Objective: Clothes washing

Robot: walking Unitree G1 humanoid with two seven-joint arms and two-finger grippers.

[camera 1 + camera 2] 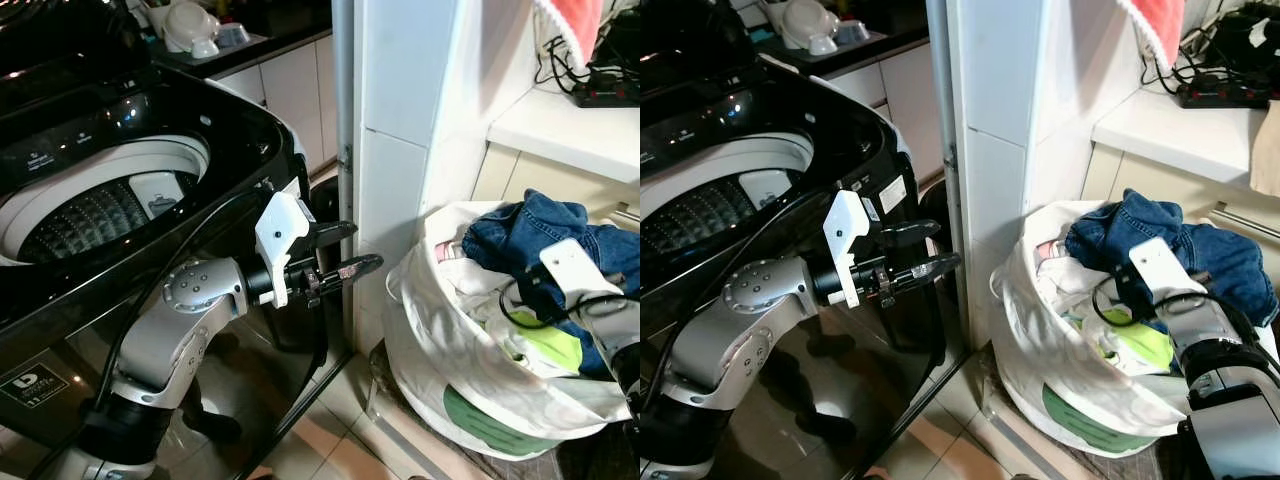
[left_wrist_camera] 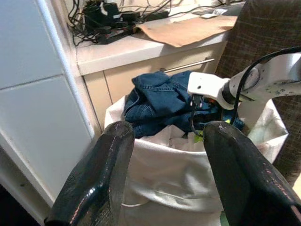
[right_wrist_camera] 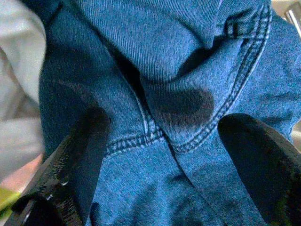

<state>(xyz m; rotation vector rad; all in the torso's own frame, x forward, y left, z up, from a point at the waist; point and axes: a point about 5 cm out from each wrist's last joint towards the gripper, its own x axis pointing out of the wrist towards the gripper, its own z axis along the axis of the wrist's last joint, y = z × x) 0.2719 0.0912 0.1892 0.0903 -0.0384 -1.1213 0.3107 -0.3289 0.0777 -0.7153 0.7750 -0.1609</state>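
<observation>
Jeans (image 3: 155, 94) lie between open right gripper (image 3: 160, 165) fingers.

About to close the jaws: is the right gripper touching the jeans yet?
Cannot tell. The right wrist view shows the right gripper open, jaws astride a fold of the jeans, but neither contact nor gap is plain.

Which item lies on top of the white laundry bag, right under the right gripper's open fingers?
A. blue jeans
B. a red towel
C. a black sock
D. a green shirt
A: the right gripper hovers open directly over blue denim with stitched seams, the blue jeans piled on top of the white laundry bag.
</observation>
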